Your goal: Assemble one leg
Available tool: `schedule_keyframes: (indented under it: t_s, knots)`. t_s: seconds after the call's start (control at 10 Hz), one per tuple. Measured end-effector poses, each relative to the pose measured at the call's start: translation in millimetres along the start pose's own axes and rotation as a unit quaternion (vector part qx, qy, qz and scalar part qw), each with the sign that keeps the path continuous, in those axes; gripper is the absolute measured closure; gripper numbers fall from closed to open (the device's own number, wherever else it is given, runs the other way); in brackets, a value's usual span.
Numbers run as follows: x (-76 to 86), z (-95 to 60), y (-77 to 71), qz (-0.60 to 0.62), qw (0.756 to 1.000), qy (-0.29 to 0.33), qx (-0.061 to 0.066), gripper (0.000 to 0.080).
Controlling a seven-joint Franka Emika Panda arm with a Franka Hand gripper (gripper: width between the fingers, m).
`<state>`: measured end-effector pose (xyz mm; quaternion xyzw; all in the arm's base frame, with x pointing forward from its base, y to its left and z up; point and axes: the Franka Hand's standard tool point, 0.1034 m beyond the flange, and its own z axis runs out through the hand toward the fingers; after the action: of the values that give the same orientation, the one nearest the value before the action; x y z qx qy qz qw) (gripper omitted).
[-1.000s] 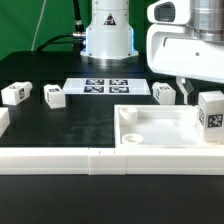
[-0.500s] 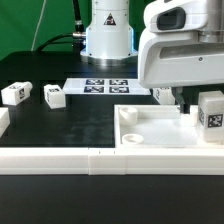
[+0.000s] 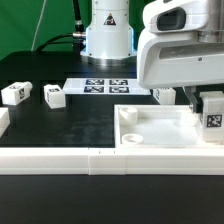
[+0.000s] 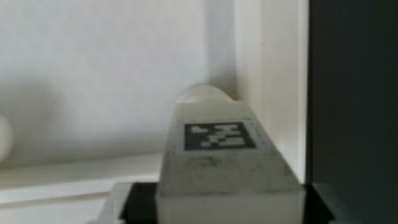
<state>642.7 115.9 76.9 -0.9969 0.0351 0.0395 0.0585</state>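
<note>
My gripper (image 3: 204,100) is shut on a leg (image 3: 212,115), a white post with a black-and-white tag. It holds the leg upright at the near corner of the flat white panel (image 3: 150,132), at the exterior view's right. In the wrist view the leg (image 4: 221,150) stands between the two dark fingers (image 4: 146,205), its tip pointing into the panel's corner by the raised rim. Three more legs lie on the black table: two at the exterior view's left (image 3: 14,93) (image 3: 54,96) and one half hidden behind my gripper (image 3: 166,95).
The marker board (image 3: 103,86) lies flat in front of the robot base (image 3: 108,35). A long white rail (image 3: 80,160) runs along the table's front edge. A white part (image 3: 3,122) shows at the left edge.
The arm has shifted toward the exterior view's left. The held leg is still at the panel's corner. The other legs have not moved.
</note>
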Motion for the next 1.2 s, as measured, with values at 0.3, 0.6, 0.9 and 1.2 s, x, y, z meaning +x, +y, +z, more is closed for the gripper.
schedule_keyframes:
  t_s: [0.3,0.6,0.9,1.2]
  knots:
    - [0.1,0.3,-0.1,0.028,1.000,0.001,0.001,0.0509]
    - [-0.1,0.6,1.0,0.208,0.978,0.007,0.004,0.0509]
    - [0.4,0.5,1.9,0.381,0.925,0.008,0.005,0.0509]
    - [-0.5,0.9,2.3,0.536,0.844,0.016,0.012,0.0509]
